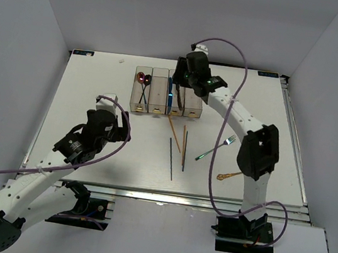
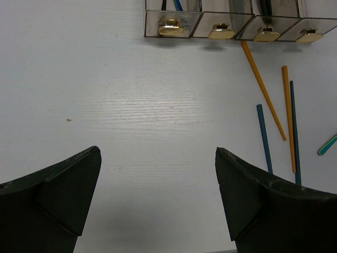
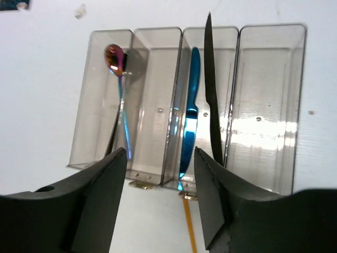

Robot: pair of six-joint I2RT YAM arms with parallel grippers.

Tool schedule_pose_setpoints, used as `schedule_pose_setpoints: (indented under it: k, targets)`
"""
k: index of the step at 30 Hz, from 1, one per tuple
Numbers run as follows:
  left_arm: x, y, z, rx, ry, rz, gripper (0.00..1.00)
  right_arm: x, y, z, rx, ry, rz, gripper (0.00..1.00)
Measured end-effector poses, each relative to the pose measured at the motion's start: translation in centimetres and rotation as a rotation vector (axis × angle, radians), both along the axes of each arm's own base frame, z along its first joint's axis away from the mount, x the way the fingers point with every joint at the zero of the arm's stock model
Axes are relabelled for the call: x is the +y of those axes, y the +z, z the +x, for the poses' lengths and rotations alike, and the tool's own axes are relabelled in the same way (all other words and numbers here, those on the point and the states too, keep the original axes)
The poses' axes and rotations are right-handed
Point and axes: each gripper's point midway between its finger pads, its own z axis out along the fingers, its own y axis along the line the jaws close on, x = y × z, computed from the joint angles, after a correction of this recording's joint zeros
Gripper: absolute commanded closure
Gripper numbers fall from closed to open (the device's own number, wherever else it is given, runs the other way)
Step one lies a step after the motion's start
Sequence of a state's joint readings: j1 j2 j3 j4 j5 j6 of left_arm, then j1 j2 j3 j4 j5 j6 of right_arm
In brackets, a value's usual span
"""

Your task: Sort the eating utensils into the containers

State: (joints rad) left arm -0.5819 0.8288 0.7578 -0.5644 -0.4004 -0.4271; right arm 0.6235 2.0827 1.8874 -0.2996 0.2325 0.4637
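Observation:
The four joined clear containers stand at the back centre. In the right wrist view an iridescent spoon lies in the leftmost bin. A blue knife and a black knife lie in the third bin, and the black knife's lower end is hidden behind my finger. My right gripper hovers open and empty over the bins' near end. My left gripper is open and empty over bare table. Gold chopsticks and blue chopsticks lie in front of the bins.
A green-handled fork and a gold utensil lie right of the chopsticks. The second bin and fourth bin look empty. Grey walls enclose the white table on three sides.

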Motion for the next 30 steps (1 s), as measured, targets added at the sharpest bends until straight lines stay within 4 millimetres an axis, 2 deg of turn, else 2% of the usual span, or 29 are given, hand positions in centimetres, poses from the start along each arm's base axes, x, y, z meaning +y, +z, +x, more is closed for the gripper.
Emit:
schedule_pose_setpoints:
  k: [1, 4, 7, 9, 11, 15, 18, 22, 26, 30]
  targets:
    - [0.1, 0.1, 0.0, -0.005, 0.005, -0.001, 0.02, -0.4, 2.3, -0.6, -0.033, 0.009, 0.011, 0.37]
    - [0.5, 0.5, 0.0, -0.022, 0.023, -0.006, 0.02, -1.3, 4.8, -1.7, -0.061, 0.007, 0.016, 0.36]
    - [1.0, 1.0, 0.0, -0.041, 0.05, -0.009, 0.02, -3.2, 4.5, -3.0, -0.038, -0.033, -0.033, 0.34]
    - [1.3, 1.3, -0.1, -0.053, 0.069, -0.011, 0.02, -5.0, 2.3, -4.4, 0.022, -0.081, -0.086, 0.17]
    - [1.7, 1.6, -0.1, -0.065, 0.09, -0.013, 0.02, -7.1, -0.8, -6.0, 0.095, -0.138, -0.147, 0.12]
    - [2.2, 1.9, 0.0, -0.08, 0.123, -0.016, 0.02, -12.2, -7.5, -10.6, 0.269, -0.284, -0.281, 0.12]
    - [2.4, 1.7, 0.0, -0.076, 0.132, -0.006, 0.02, -14.9, -10.6, -13.3, 0.354, -0.382, -0.341, 0.19]
    - [2.5, 1.5, 0.0, -0.068, 0.135, 0.002, 0.02, -16.9, -12.7, -15.1, 0.418, -0.478, -0.359, 0.27]
    - [2.5, 1.4, 0.0, -0.067, 0.135, 0.003, 0.02, -17.8, -13.6, -15.4, 0.445, -0.555, -0.326, 0.3]
    - [2.4, 1.4, 0.1, -0.065, 0.135, 0.004, 0.02, -19.0, -15.6, -16.1, 0.489, -0.613, -0.314, 0.32]
